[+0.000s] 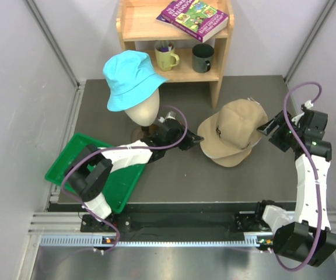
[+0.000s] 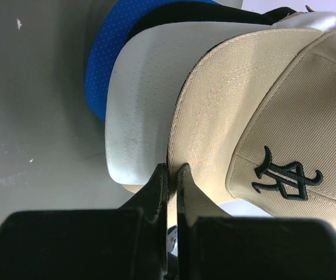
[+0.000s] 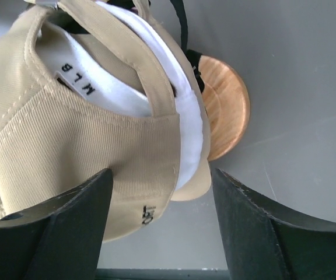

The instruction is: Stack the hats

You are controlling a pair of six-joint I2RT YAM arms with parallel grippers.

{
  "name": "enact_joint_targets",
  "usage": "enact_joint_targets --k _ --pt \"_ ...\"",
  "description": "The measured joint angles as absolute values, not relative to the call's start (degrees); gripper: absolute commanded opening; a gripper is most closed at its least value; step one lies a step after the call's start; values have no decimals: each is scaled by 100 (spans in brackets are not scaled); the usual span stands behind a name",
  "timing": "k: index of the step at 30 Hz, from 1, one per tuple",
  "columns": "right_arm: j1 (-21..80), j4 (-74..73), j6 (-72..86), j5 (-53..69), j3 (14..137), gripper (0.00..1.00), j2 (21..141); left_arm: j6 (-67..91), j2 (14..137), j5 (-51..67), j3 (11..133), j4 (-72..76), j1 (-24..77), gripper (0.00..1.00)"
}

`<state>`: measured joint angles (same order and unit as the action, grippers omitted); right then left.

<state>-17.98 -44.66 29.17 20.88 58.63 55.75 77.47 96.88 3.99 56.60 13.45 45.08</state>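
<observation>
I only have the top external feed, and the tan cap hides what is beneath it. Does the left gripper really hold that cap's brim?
Observer: Yes. The left wrist view shows the left gripper shut on the tan cap, at its brim edge.
Operator: What lies under it?
Observer: The white cap brim directly below, then another tan cap, then the black cap, then the royal blue cap.
Operator: And the right side?
Observer: The right gripper is open, one finger on either side of the tan cap's rear.
</observation>
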Motion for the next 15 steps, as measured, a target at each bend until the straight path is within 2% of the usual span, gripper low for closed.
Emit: enact_joint_targets --k 5,10,15 --pt "-1820 -4032 2912 2294 5697 56 5655 7723 9688 399 5675 1330 4508 0" --pt "-1820 -3765 2899 2445 5684 50 5728 7697 9688 399 5690 1313 4508 0" --pt "-1831 -3426 2912 2637 5537 38 5739 7664 9688 392 5732 1264 4506 0"
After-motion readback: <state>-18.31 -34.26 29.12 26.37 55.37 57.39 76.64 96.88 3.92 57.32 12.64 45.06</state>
